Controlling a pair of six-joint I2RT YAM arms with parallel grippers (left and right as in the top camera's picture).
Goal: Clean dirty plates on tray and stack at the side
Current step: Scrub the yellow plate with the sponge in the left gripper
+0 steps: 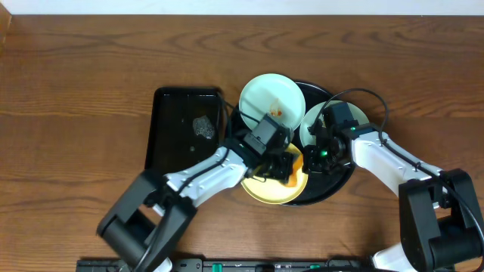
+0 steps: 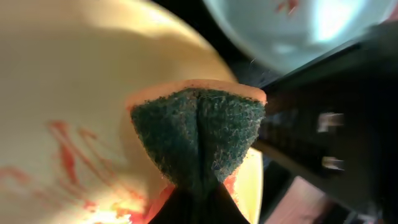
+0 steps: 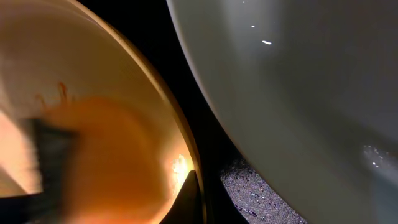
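Note:
The pale yellow plate (image 1: 272,193) lies at the front of the round black tray (image 1: 344,175), smeared with orange-red sauce (image 2: 68,155). My left gripper (image 1: 287,168) is shut on an orange sponge (image 2: 198,134), whose green scouring face is turned away from that plate (image 2: 74,93). My right gripper (image 1: 316,155) is shut on the yellow plate's right rim (image 3: 186,155). A mint plate (image 1: 272,97) with a small sauce spot sits at the tray's back. A second mint plate (image 1: 344,121) lies partly under my right arm and fills the right half of the right wrist view (image 3: 298,81).
A rectangular black tray (image 1: 170,136) stands left of the round tray, with a grey wet patch (image 1: 203,126) in it. Bare wooden table (image 1: 76,91) surrounds both trays. The two arms meet close together over the yellow plate.

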